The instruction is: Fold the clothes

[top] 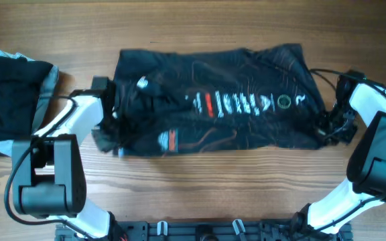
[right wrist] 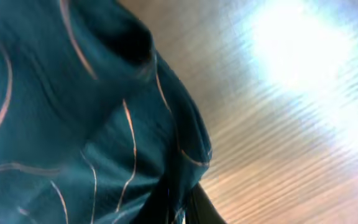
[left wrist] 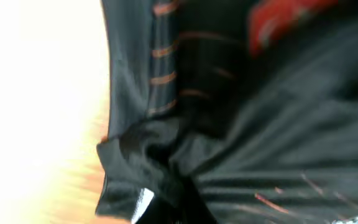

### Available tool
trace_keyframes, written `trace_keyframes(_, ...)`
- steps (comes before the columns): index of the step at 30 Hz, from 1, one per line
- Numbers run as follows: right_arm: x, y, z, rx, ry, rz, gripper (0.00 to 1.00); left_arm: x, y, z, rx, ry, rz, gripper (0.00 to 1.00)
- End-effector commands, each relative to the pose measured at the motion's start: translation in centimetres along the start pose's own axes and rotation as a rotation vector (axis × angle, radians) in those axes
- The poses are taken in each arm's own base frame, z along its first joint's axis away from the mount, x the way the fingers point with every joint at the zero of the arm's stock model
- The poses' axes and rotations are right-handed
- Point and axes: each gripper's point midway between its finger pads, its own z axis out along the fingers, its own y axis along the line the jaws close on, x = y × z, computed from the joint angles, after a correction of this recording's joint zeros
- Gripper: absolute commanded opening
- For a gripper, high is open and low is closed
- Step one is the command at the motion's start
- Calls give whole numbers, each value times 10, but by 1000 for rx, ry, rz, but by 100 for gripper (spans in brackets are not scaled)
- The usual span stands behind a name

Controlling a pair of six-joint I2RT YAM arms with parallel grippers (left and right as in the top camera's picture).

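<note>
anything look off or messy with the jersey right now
Yes. The jersey lies in a wide band across the table, but its left end is bunched into crumpled folds beside the left gripper, and the lower corner there is ragged. The right end, by the right gripper, looks smoother. Nothing looks torn.

Wooden worktop (top: 200, 184): bare strips in front of and behind the centre.
Centre: covered by black short-sleeved jersey with orange swirl lines (top: 213, 100).
Left edge: black and light blue garment pile (top: 9, 94).
White-and-black left arm (top: 62, 124) fills the pile-to-jersey gap.
Matching right arm (top: 370, 107) crowds the opposite end.
</note>
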Motion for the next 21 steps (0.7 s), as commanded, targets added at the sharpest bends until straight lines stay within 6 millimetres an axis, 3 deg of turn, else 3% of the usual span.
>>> trace_keyframes(1, 18, -14, 3, 48, 64, 51, 8, 28, 40, 2, -90, 111, -79, 4)
trace_keyframes(4, 19, -17, -19, 25, 6, 79, 9, 27, 40, -19, -55, 47, -85, 4)
trace_keyframes(5, 17, -18, -31, 6, -41, 80, 17, 23, 37, -28, -34, 3, -74, 8)
trace_keyframes(6, 14, -19, -40, -8, -80, 70, 63, 17, 34, -37, -7, -53, -46, 66)
trace_keyframes(7, 12, -19, -47, -19, -108, 74, 100, 11, 30, -46, 13, -96, -40, 75)
trace_keyframes(9, 5, -11, -62, -85, -171, 29, 99, -7, 20, -68, 57, -185, -34, 73)
trace_keyframes(11, -6, 0, -79, -157, -228, -26, 98, -38, 1, -95, 134, -311, -18, 69)
trace_keyframes(13, -17, 27, -99, -304, -286, -140, 94, -86, -35, -131, 291, -528, 50, 72)
trace_keyframes(15, -17, 37, -103, -360, -291, -170, 94, -122, -53, -151, 352, -689, 90, 71)
trace_keyframes(17, -17, 37, -103, -363, -294, -170, 93, -149, -66, -151, 384, -759, 104, 70)
trace_keyframes(21, -16, 37, -103, -362, -289, -170, 94, -193, -86, -111, 369, -705, 158, 70)
